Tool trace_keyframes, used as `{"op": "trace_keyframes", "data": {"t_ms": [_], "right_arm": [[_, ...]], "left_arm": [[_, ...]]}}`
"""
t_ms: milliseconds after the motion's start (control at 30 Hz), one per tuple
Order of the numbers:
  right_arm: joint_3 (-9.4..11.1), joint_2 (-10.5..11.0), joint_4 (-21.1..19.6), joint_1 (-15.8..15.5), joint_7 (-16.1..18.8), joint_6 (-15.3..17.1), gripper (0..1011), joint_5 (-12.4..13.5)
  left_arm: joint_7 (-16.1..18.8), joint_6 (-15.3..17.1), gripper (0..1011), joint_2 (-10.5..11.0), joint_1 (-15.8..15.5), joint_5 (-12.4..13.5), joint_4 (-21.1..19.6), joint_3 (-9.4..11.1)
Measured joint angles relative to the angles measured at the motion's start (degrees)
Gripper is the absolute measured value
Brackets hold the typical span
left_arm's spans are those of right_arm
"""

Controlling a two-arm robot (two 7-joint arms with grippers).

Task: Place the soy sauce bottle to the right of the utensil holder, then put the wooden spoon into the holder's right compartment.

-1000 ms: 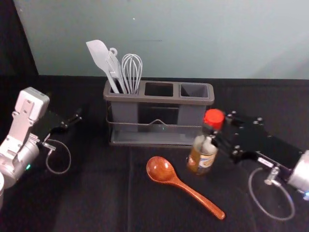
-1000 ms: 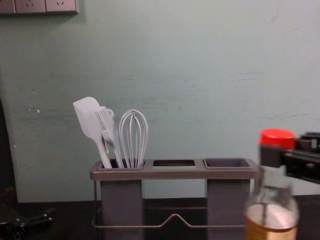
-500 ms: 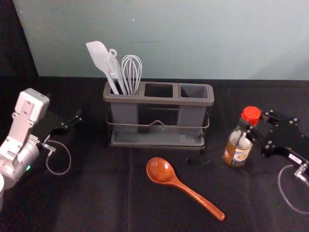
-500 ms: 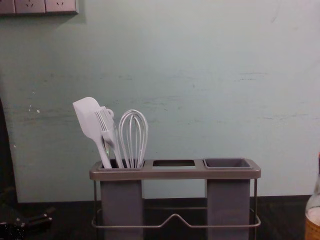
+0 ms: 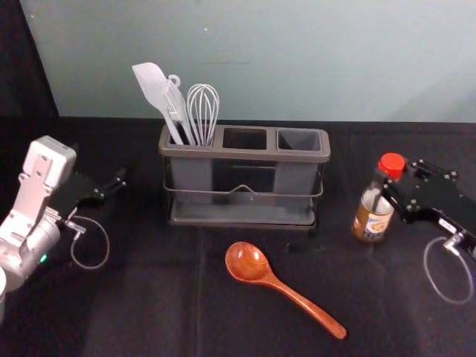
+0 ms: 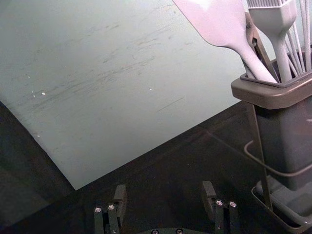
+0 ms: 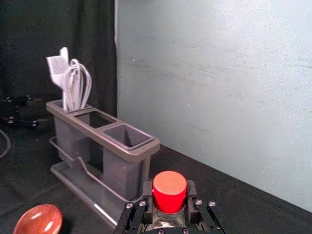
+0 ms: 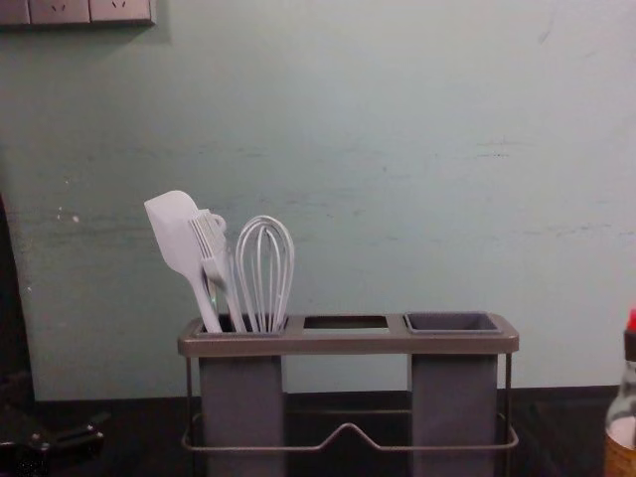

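The soy sauce bottle (image 5: pixel 372 219) is upright, right of the grey utensil holder (image 5: pixel 245 152) with a gap between them; whether its base touches the table I cannot tell. My right gripper (image 5: pixel 391 195) is shut around its neck; the right wrist view has the red cap (image 7: pixel 169 190) between the fingers of the gripper (image 7: pixel 168 204). The wooden spoon (image 5: pixel 279 282) lies in front of the holder, bowl toward the back left. The holder's right compartment (image 5: pixel 299 140) is empty. My left gripper (image 5: pixel 117 181) is parked at the left; in the left wrist view the gripper (image 6: pixel 165 200) is open.
A white spatula (image 5: pixel 153 88), a brush (image 5: pixel 177 104) and a whisk (image 5: pixel 203 108) stand in the holder's left compartment. Behind the black-covered table (image 5: pixel 149 297) rises a pale wall (image 5: pixel 297 59).
My right gripper has carried the bottle rightward from beside the holder's front right corner, then slightly farther back. The left arm, spoon and holder have stayed in place.
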Motion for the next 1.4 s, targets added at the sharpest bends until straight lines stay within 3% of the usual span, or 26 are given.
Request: {"op": "trace_keyframes", "data": {"t_ms": [367,967,1400], "right_arm": [[-2.94,-3.93,6.45,6.75,1.07,0.46,387,-1.41],[-4.85,-7.03,11.10,11.33,1.72,1.06,387,-1.33],[-5.25,-7.80,13.75,12.93,1.69,0.79,387,-1.30]], "left_arm": [[0.00,0.00,1005,0.00,0.00,0.00,0.00,0.00],[0.00,0.00,1005,0.00,0.00,0.00,0.00,0.00],[0.00,0.00,1005,0.00,0.00,0.00,0.00,0.00]]}}
